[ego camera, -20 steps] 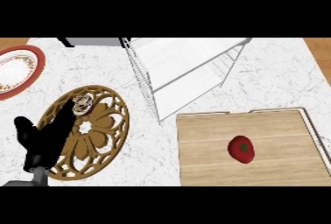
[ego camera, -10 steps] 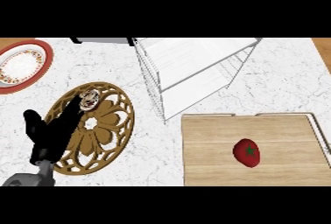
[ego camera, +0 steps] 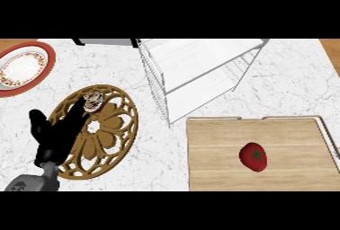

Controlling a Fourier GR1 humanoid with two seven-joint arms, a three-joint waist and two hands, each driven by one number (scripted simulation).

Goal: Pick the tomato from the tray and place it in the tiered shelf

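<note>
The red, oval tomato with a green star-shaped stalk scar (ego camera: 253,157) lies on the flat, light wooden tray with a thin raised rim (ego camera: 212,148), near the middle of the tray's visible part. Nothing touches it.

Just beyond the tray's upper left corner stands the white wire tiered shelf (ego camera: 199,67), its tiers tilted in this steep view. It sits close to the tray, but I cannot tell whether the two touch.

Tray and shelf rest on a white marbled counter (ego camera: 292,85).

Left of the tray, with a strip of counter between, lies a round brown wooden trivet with flower-shaped cut-outs (ego camera: 113,130). At the trivet's upper edge sits a small patterned brown-and-white thing (ego camera: 93,99), too small to identify.

The black left hand (ego camera: 56,139) shows over the trivet's left part, well apart from the tray. Its fingers are straight and spread upward, the thumb out to the side, and it holds nothing. Its grey forearm (ego camera: 30,183) comes in from the lower edge.

Far up and left of the tray is a round white plate with a red rim (ego camera: 23,67).

The right hand does not show.
</note>
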